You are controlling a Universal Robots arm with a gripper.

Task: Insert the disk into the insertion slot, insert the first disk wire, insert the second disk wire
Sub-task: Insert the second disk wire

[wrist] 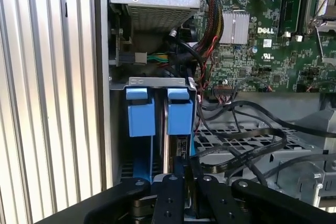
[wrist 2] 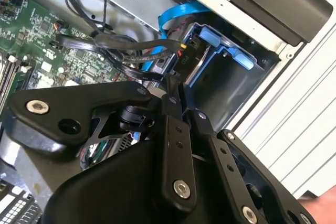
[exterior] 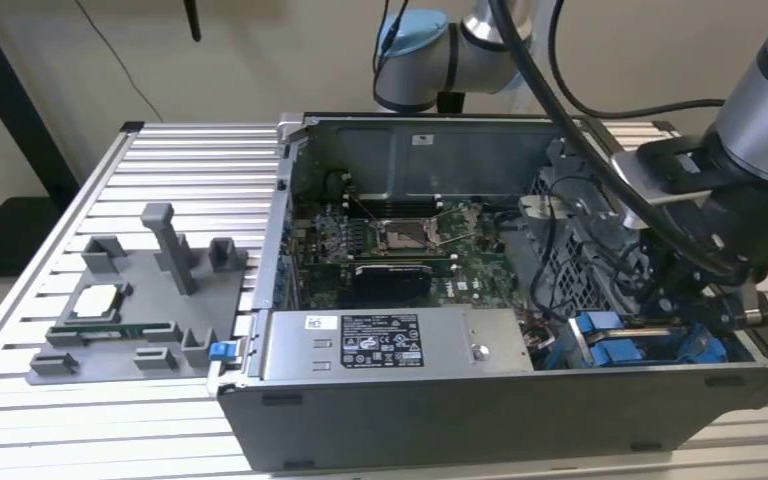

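Black gripper (wrist: 181,190) reached down at the insertion slot (wrist: 157,82), fingers (wrist: 169,192) drawn nearly together beside the disk (wrist: 176,148). Stood on edge inside that slot, beside the power-supply box (exterior: 398,343). Dark cables (wrist: 247,145) draped alongside.

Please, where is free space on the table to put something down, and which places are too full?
Bare ribbed table lies between the grey fixture plate and the open computer case, behind that plate, and along the table's near edge. Crowded: the case corner where the gripper sits among black cables and the blue drive carriers.
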